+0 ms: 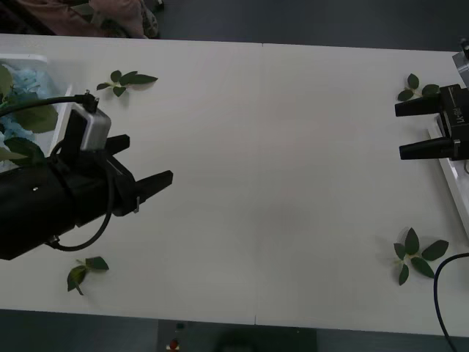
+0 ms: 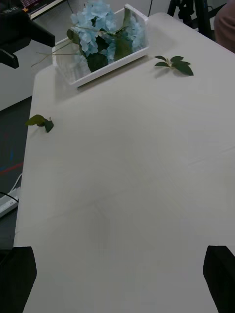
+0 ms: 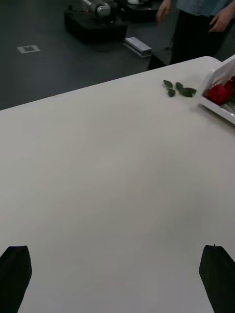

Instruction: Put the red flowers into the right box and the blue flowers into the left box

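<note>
Both grippers, left gripper (image 1: 139, 172) and right gripper (image 1: 416, 128), gaping empty: blue flowers (image 2: 100, 32) sitting in left box (image 2: 93, 73), red flowers (image 3: 219, 93) in right box (image 3: 218, 108), sorting looking complete.

A broad white rectangular table (image 1: 278, 183) with a smooth matte top fills the scene; a faint seam runs across its middle from far edge to near edge. Four loose sprigs of dark green leaves lie on it, well apart, one near each corner: one at the far left (image 1: 126, 79), one at the near left (image 1: 83, 270), one at the far right (image 1: 416, 86) and a larger, star-shaped one at the near right (image 1: 415, 254). Beyond the table lies dark grey floor (image 3: 44, 68).
</note>
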You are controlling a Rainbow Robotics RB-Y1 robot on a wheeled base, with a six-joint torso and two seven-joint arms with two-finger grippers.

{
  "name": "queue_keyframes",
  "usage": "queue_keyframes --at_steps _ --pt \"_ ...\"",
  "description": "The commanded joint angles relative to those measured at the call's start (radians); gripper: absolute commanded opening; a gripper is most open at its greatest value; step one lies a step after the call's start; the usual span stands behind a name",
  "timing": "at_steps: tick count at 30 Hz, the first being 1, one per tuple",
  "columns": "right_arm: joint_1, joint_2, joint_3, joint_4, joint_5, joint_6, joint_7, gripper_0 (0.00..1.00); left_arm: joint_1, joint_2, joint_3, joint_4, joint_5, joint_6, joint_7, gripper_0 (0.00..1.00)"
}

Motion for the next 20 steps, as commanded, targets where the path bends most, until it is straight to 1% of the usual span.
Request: queue_keyframes --at_steps 1,20 --pt "-0.028 -0.022 -0.002 -0.023 -0.004 -0.004 0.021 1.0 -0.064 0.03 -0.05 -0.032 -0.002 -0.014 0.065 1.0" --pt "-0.028 -0.022 -0.002 -0.023 -0.004 -0.004 0.021 1.0 -0.067 0.03 -0.064 -0.037 -0.005 -0.018 0.065 1.0"
